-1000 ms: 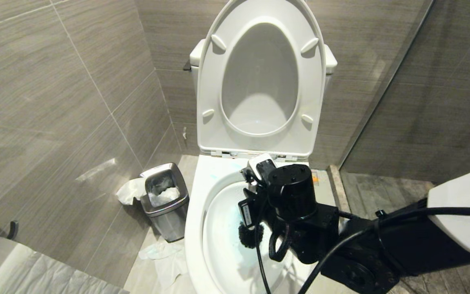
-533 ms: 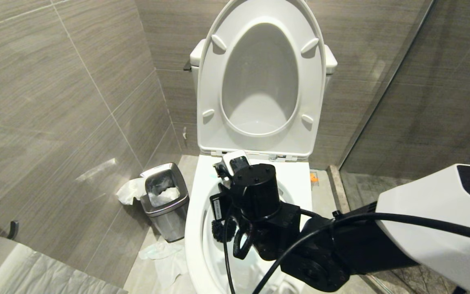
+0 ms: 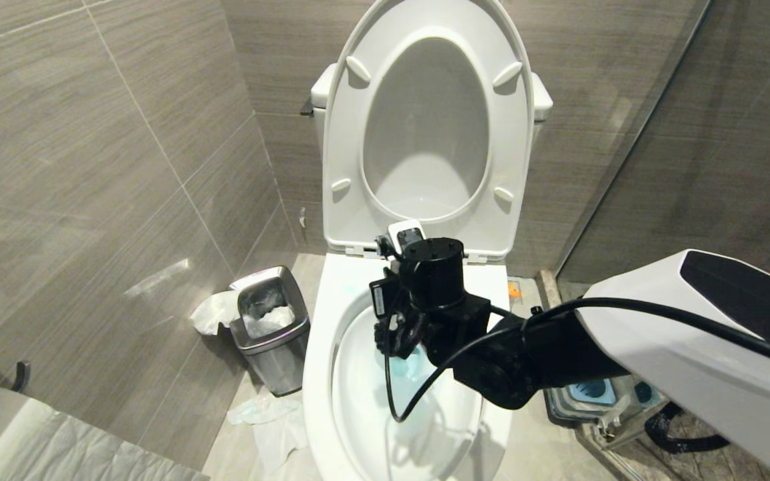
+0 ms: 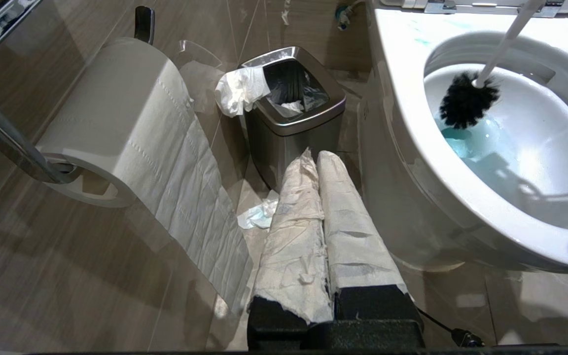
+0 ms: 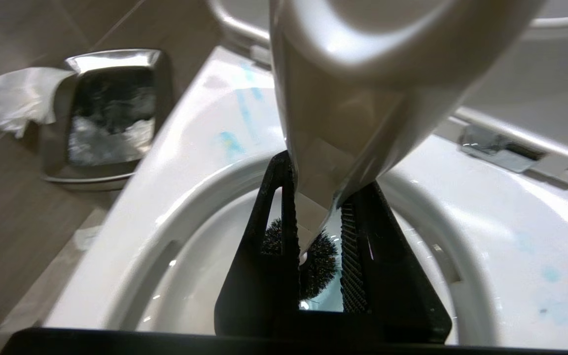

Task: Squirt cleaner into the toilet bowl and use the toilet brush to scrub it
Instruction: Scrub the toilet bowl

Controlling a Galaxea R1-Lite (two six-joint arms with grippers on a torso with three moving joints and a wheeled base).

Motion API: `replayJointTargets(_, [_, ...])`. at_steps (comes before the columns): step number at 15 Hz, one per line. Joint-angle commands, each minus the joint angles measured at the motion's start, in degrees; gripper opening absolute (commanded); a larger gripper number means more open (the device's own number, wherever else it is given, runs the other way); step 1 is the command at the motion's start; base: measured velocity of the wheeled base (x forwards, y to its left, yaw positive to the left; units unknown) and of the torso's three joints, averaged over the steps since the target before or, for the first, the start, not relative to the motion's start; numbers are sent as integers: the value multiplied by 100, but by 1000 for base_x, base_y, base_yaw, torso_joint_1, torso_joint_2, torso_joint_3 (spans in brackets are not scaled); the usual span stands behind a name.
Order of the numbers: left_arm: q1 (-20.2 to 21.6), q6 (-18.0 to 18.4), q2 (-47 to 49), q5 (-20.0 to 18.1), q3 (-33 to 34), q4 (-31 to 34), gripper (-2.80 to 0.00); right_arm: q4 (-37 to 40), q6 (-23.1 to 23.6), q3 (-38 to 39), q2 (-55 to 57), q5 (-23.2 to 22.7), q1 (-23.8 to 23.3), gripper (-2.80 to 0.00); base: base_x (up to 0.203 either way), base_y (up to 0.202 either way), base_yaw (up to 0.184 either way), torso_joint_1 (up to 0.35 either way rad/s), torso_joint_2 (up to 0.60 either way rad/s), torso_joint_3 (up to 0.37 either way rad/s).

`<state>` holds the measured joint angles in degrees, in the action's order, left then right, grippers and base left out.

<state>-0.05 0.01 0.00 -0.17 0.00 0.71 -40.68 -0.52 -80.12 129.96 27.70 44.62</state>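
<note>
Right gripper [image 5: 321, 231] over the toilet bowl [image 3: 321, 347] – jaws clamped on the toilet brush [image 4: 467, 101] handle. Bristle head inside the basin, near the hinge-end wall, just above turquoise cleaner [image 4: 466, 143] pooled at the bottom. Left gripper [image 4: 324, 231] parked beside the bowl – jaws together.
</note>
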Motion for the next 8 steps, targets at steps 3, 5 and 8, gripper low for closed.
replayJointTargets(3, [5, -1, 0, 0, 9, 0, -280, -19, 54, 286, -255, -25, -353, -280, 0, 0, 0, 0, 0, 0])
replayJointTargets(5, [4, -1, 0, 0, 9, 0, -280, -13, 94, 713, -617, -121, -366, -280, 0, 0, 0, 0, 0, 0])
replayJointTargets(8, [4, -1, 0, 0, 9, 0, -280, 59, 100, 1335, -1300, -468, -340, -280, 0, 0, 0, 0, 0, 0])
